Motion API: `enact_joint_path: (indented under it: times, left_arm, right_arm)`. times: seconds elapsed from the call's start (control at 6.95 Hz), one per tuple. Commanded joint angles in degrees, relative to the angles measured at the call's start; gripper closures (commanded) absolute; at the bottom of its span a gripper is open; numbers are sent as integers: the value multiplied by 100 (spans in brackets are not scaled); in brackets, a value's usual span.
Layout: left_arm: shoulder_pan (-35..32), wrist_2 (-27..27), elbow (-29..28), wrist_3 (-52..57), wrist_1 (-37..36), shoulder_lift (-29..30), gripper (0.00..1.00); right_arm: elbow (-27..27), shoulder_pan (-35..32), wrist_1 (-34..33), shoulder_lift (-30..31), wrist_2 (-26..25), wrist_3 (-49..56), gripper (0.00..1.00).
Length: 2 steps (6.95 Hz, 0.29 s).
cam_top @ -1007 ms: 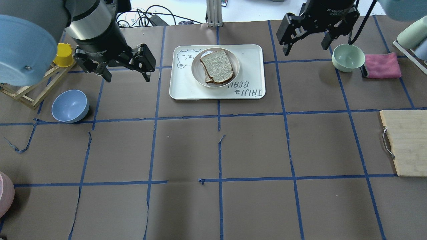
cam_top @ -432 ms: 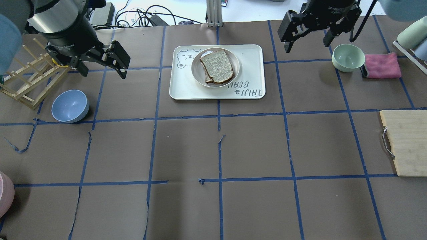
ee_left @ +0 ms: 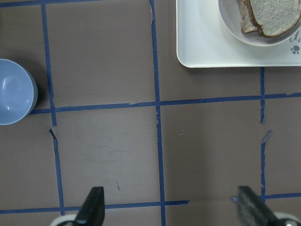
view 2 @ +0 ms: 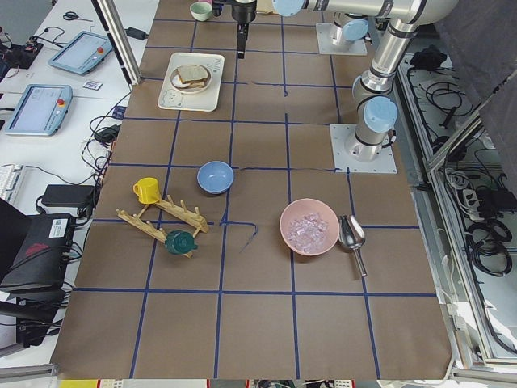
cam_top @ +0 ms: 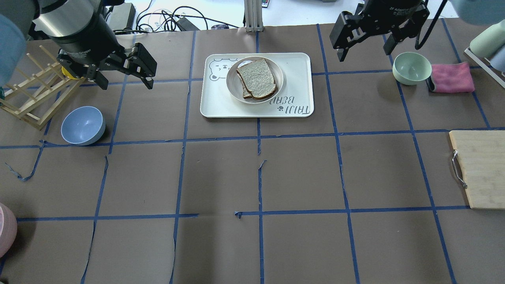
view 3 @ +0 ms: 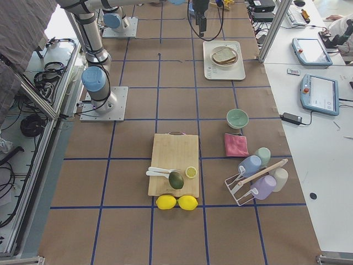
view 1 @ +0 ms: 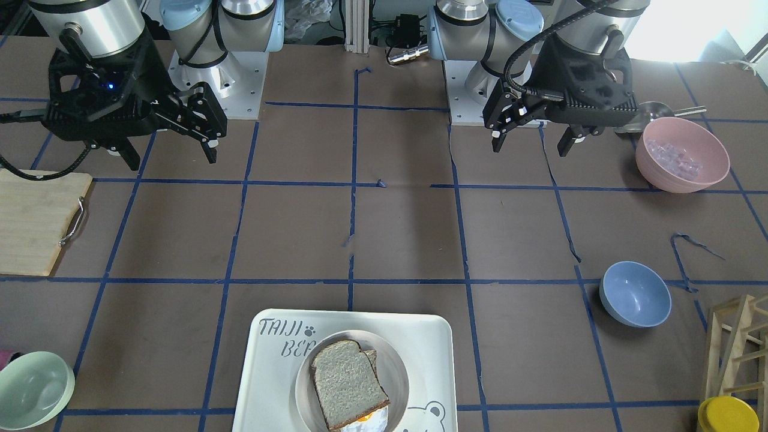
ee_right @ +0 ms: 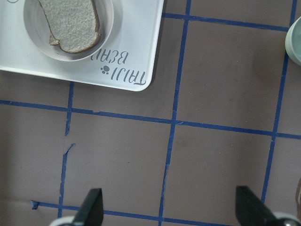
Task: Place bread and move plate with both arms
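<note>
The bread [cam_top: 257,77] lies on the round cream plate [cam_top: 232,85], over a second slice whose edge shows beneath it. The plate sits on the white tray [cam_top: 294,63] at the far middle of the table. My left gripper [cam_top: 127,85] hangs open and empty left of the tray, apart from it. My right gripper [cam_top: 364,55] hangs open and empty right of the tray. In the front-facing view the bread [view 1: 348,384] and plate [view 1: 401,369] are at the bottom, with the left gripper [view 1: 530,150] and right gripper [view 1: 172,161] high above the table. Both wrist views show the bread [ee_left: 277,14] [ee_right: 70,21].
A blue bowl [cam_top: 83,125] and a wooden rack [cam_top: 27,98] stand at the left. A green bowl [cam_top: 412,68] and pink cloth [cam_top: 451,77] lie under the right gripper's side. A cutting board [cam_top: 479,169] is at the right edge, and a pink bowl [view 1: 682,154] near the left arm's base.
My left gripper has drawn away from the tray, to the left and back, then eased slightly right. My right gripper has shifted slightly back. Bread and plate have not moved.
</note>
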<state>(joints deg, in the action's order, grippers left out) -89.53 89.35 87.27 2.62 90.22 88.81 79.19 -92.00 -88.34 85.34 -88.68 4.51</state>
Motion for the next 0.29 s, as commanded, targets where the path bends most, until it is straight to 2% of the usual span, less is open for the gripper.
enact_joint_path:
  times: [0.0, 0.14]
  left_arm:
    - [6, -5, 27, -7, 5, -48, 0]
    - [6, -5, 27, -7, 5, -48, 0]
  right_arm:
    - [0, 7, 36, 9, 0, -293, 0]
    - [0, 7, 10, 9, -9, -241, 0]
